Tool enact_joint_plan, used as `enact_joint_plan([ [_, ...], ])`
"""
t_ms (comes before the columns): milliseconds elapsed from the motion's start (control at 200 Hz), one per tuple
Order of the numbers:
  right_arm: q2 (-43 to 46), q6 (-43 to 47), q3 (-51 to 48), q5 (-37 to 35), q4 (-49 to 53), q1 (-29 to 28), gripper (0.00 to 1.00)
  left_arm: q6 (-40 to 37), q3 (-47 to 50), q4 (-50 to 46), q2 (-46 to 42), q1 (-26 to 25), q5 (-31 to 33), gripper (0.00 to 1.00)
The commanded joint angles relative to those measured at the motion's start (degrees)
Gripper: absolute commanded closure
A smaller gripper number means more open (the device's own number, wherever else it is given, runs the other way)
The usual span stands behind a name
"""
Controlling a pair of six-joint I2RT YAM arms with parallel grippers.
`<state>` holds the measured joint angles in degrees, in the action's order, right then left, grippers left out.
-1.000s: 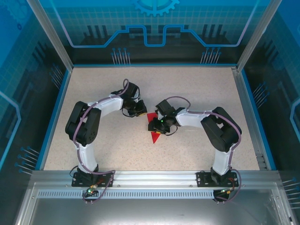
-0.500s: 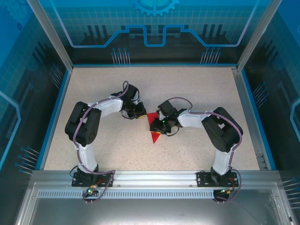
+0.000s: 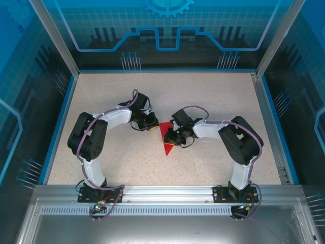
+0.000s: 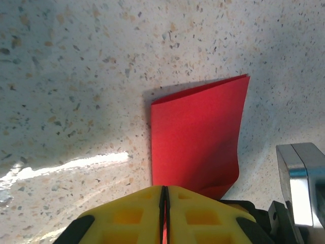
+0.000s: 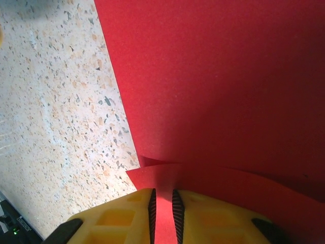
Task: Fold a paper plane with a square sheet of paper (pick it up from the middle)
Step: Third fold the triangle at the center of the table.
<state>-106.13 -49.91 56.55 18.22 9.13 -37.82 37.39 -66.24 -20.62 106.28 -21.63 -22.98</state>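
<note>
Paper [image 4: 195,137] looks light and limp; best gripped at a fold; left gripper [image 4: 163,195] is just off its edge; right gripper [image 5: 163,199] straddles a flap, whether clamped I cannot tell.

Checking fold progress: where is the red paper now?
Top view: the red paper lies mid-table between the left tool, beside it, and the right tool.

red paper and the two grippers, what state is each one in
red paper: partly folded, narrowing to a point at its near end, lying on the table with an edge raised
left gripper: nearly shut, just off the red paper's edge
right gripper: jaws nearly together, red paper in the narrow gap, firm grip unclear
</note>
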Motion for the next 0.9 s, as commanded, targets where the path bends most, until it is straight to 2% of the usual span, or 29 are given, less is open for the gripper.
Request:
enact_joint_plan([
  [0,-1.6,0.4,-2.0,-1.8,3.6,0.1,0.81,-0.2,1.4,-0.1,-2.0,-0.8,-2.5,0.88],
  [295,-1.7,0.6,-1.7,-2.2,4.9,0.3,0.96,0.1,3.3,-0.5,-3.4,-3.6,-5.4,0.90],
  [635,-1.9,0.5,-1.5,-2.6,6.0,0.4,0.97,0.5,5.7,-0.7,-2.7,-6.7,-7.6,1.00],
  [895,-2.0,0.4,-1.3,-2.6,6.3,0.4,0.98,0.8,5.2,-0.6,-0.1,-7.0,-6.4,1.00],
])
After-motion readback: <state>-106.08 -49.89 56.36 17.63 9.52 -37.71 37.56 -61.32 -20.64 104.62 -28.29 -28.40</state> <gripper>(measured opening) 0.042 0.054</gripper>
